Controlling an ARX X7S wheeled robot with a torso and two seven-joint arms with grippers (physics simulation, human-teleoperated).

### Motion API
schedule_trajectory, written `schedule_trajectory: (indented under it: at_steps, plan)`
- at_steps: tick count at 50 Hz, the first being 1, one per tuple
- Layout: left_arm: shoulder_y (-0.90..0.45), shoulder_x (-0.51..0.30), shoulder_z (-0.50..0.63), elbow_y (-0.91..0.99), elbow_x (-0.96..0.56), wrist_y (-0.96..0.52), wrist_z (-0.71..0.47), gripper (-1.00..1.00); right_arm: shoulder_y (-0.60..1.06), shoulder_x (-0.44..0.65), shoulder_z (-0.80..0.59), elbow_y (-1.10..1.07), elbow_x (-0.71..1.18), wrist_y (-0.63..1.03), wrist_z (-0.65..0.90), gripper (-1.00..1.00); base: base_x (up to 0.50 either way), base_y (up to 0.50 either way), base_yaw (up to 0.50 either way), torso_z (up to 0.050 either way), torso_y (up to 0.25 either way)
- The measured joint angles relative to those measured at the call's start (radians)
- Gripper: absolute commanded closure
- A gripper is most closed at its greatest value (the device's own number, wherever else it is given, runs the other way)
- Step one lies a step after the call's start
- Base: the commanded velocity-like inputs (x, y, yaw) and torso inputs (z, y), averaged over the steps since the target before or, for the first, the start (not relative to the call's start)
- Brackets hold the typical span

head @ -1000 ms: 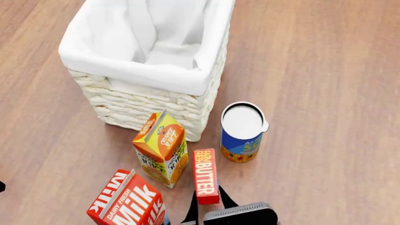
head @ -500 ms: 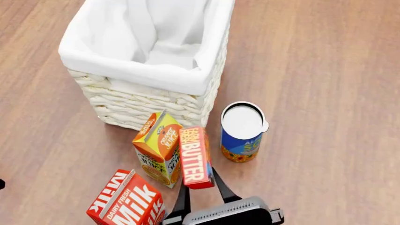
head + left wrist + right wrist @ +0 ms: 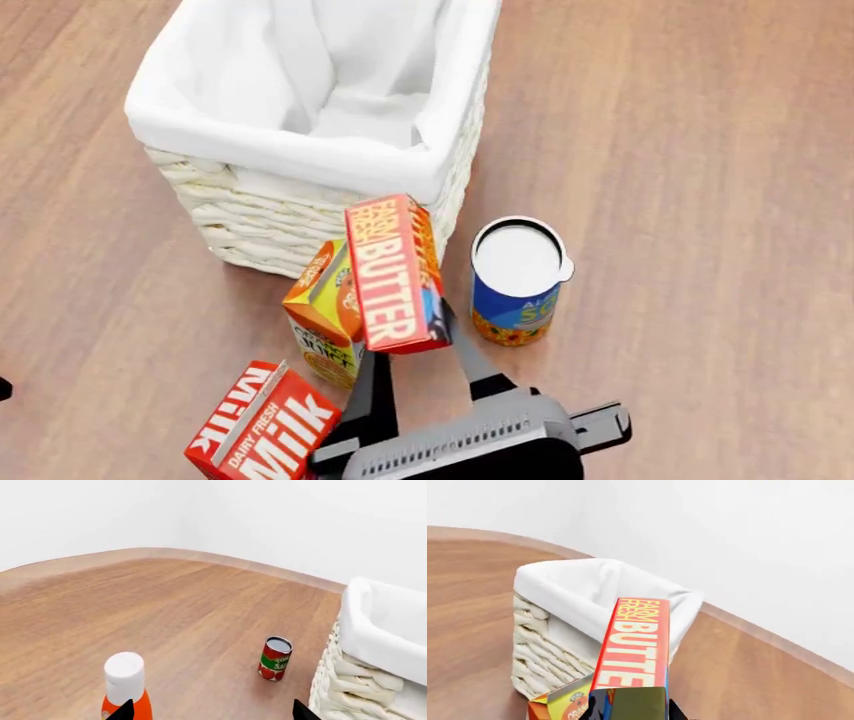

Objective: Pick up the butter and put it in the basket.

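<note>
Right gripper, dark two-fingered pincer, clamped on the lower end of the butter, a slim rectangular red box with orange-yellow panel and white lettering, held clear of the wooden floor and tilted slightly. Just beyond the box's far end stands the basket, a large cream-white woven wicker container with white cloth liner; the box's top overlaps its near rim in the head view. Beside the pincer, partly hidden behind the box, an orange-and-yellow juice carton; on the other side, a blue can with white lid; nearer the robot, a red-and-white milk carton.

Step in hand, by judgement: the carry. The next move calls for travel forward over the rim, then release above the liner.

Left gripper: fingertips apart, holding nothing, well away from the butter.
</note>
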Motion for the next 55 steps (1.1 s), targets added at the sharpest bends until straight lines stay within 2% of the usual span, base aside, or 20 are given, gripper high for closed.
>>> schedule_trajectory:
  at_steps: [21,38,55]
  plan:
    - [-0.007,0.000,0.022,-0.023,0.015,0.017,0.004,-1.00,0.050,0.019,0.067,-0.214,-0.044,0.247,-0.044,1.00,0.00,0.00,0.00,0.000,0.001]
    - [-0.009,-0.002,0.030,-0.032,0.020,0.025,0.004,-1.00,0.014,-0.176,0.182,-0.254,-0.489,0.290,-0.473,1.00,0.00,0.00,0.00,0.001,0.001]
    - [-0.007,-0.006,0.035,-0.034,0.020,0.030,0.001,-1.00,0.033,-0.225,0.312,-0.241,-0.610,0.326,-0.642,1.00,0.00,0.00,0.00,0.001,0.001]
